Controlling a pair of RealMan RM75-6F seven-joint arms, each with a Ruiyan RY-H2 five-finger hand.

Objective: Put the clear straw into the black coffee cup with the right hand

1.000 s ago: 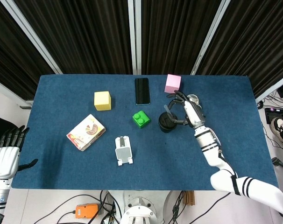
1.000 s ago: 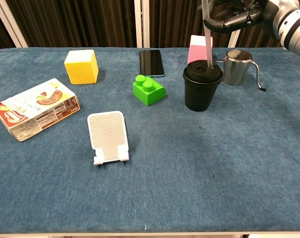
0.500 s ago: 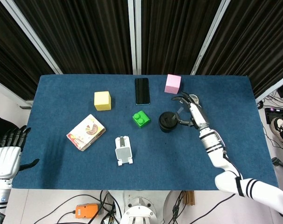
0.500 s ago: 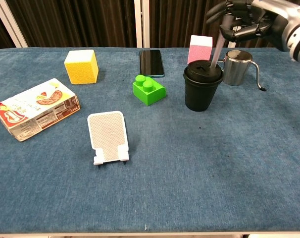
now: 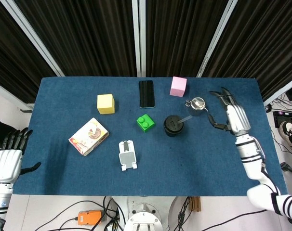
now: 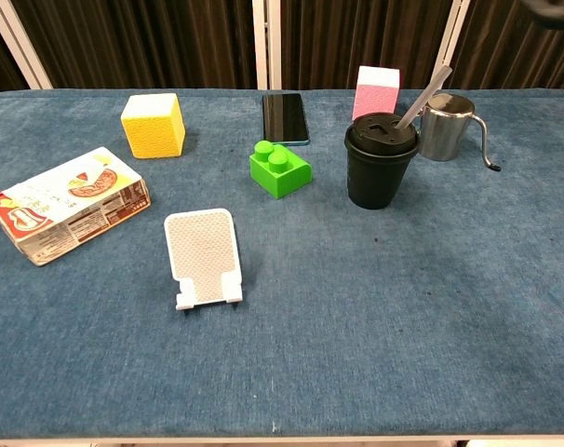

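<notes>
**Observer:** Walk me through the table, biggest things first.

**Operator:** The blue table carries a snack box at my left, a yellow block, a black phone lying flat, a white phone stand, a green brick, a pink block and a small steel pitcher. The black cup stands just beside the pitcher, between it and the brick.

**Observer:** And the straw?

**Operator:** The straw now sits in the cup's lid, lower end through the lid opening, upper end leaning out toward the pitcher. A second ago I had it upright, pinched above the lid; half a second ago it was already tilting as I let go.

**Observer:** Where's your right hand now?

**Operator:** I've drawn the right hand back to the right side of the table, well apart from the cup and past the pitcher. Its fingers are spread and it holds nothing. The chest view has all but lost it. The left hand hangs off the table's left edge, fingers apart, empty, unmoved.

**Observer:** So you're done?

**Operator:** I'd judge so: the straw stays in by itself with the hand gone. How deep it reaches I can't tell through the black wall.
</notes>
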